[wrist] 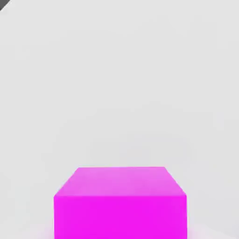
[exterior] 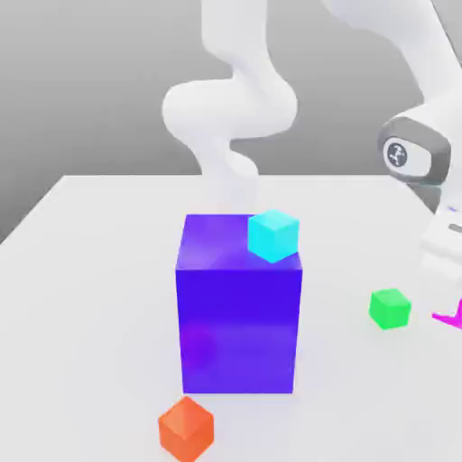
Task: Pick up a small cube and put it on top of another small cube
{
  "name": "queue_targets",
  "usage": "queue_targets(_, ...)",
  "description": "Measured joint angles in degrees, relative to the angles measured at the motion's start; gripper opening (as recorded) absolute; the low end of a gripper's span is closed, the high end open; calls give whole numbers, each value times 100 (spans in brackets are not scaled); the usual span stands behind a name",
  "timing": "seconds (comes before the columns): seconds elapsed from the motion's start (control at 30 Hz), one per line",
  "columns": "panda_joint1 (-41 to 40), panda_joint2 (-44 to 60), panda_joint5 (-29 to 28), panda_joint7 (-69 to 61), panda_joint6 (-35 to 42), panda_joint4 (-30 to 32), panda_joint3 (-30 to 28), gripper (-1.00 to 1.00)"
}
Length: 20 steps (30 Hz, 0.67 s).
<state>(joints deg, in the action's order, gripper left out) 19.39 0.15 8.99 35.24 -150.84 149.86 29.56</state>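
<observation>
The small magenta-pink cube (exterior: 449, 316) lies on the white table at the exterior view's right edge, partly cut off by that edge. In the hand view the same cube (wrist: 120, 203) sits close up, with its top face and one side showing. My gripper (exterior: 448, 257) hangs directly above the cube at the right edge of the exterior view, and its white hand is cut off there. A small green cube (exterior: 390, 308) rests on the table just to the left of the magenta one. A small cyan cube (exterior: 273, 235) sits on top of the big block.
The big blue-purple block (exterior: 238, 316) stands in the middle of the white table (exterior: 90, 271). An orange-red cube (exterior: 186, 428) lies in front of it near the table's front. The arm's white links (exterior: 230, 108) rise behind the block.
</observation>
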Motion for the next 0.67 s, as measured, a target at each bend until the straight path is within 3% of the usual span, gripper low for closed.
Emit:
queue_targets(0.17,553,-943,486,-338,-132,1051,128,-100)
queue_targets(0.27,647,-1086,418,-291,-343,1406,242,-100)
queue_targets(0.43,365,-425,-396,280,-988,1429,351,-100)
queue_targets(0.57,295,255,-1611,1131,-1546,1415,86,-100)
queue_targets(0.6,360,382,-1870,1313,-1645,1410,-33,100)
queue_targets(0.67,359,382,-1870,1313,-1645,1410,-33,100)
